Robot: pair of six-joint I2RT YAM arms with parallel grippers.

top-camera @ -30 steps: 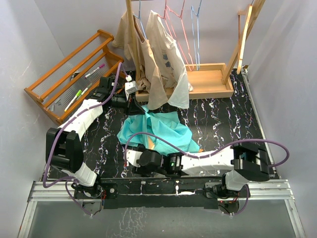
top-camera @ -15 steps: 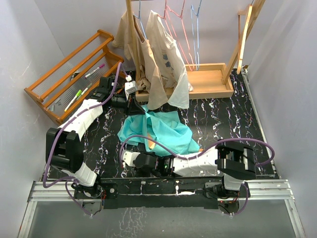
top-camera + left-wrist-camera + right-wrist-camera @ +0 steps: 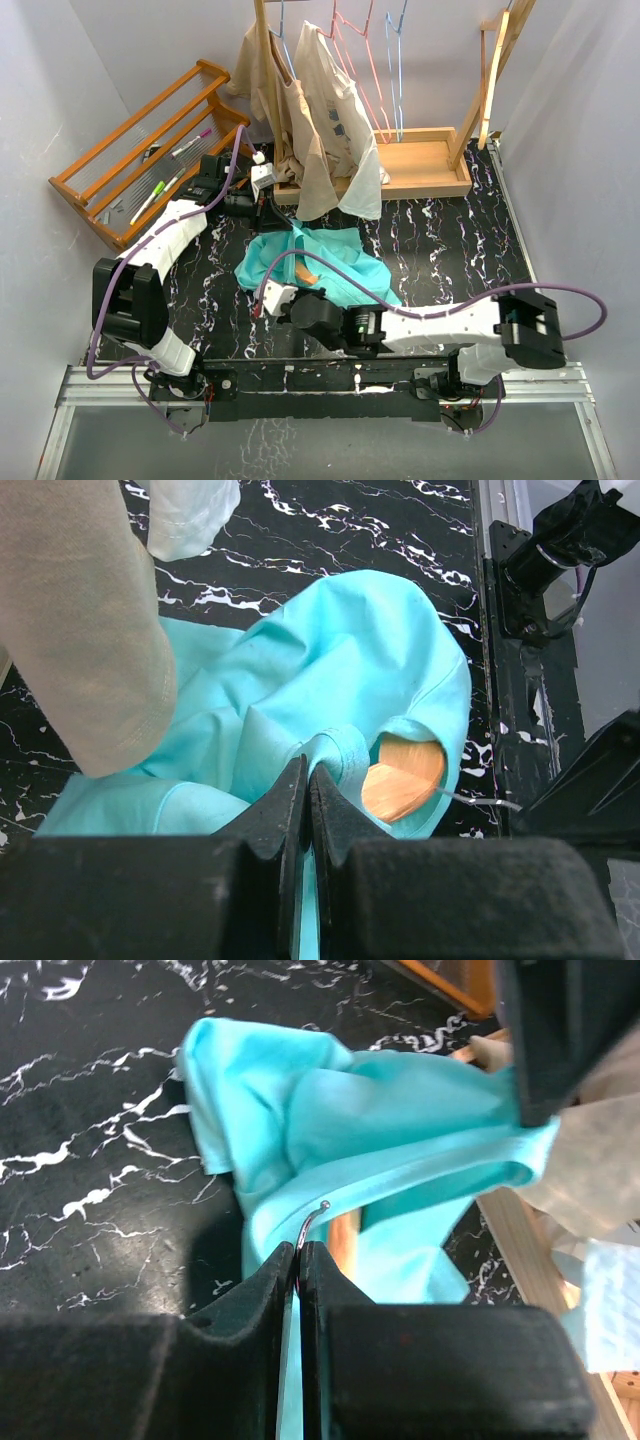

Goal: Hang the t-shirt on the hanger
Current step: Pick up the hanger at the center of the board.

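The teal t-shirt (image 3: 330,262) lies crumpled on the black marbled table. My left gripper (image 3: 268,212) is at its far left edge, shut on a fold of the t-shirt (image 3: 330,680) by the neck opening. Through that opening shows the hanger's light wood (image 3: 402,778), with its thin metal hook (image 3: 482,801) sticking out. My right gripper (image 3: 299,1246) is shut on the hanger's hook (image 3: 318,1212), with wood (image 3: 345,1242) and t-shirt (image 3: 330,1120) just beyond. From above, the right gripper (image 3: 272,297) sits at the shirt's near left edge, a bit of the hanger (image 3: 306,271) showing.
Beige shirts (image 3: 325,120) hang from a rail just behind the t-shirt, beside pink and blue wire hangers (image 3: 375,70). A wooden base tray (image 3: 425,165) stands at the back. A slatted wooden rack (image 3: 150,150) with pens leans at the left.
The right gripper has closed on the hanger's hook and moved up toward the shirt. More of the hanger's wood now shows in the neck opening. The left gripper has held still.
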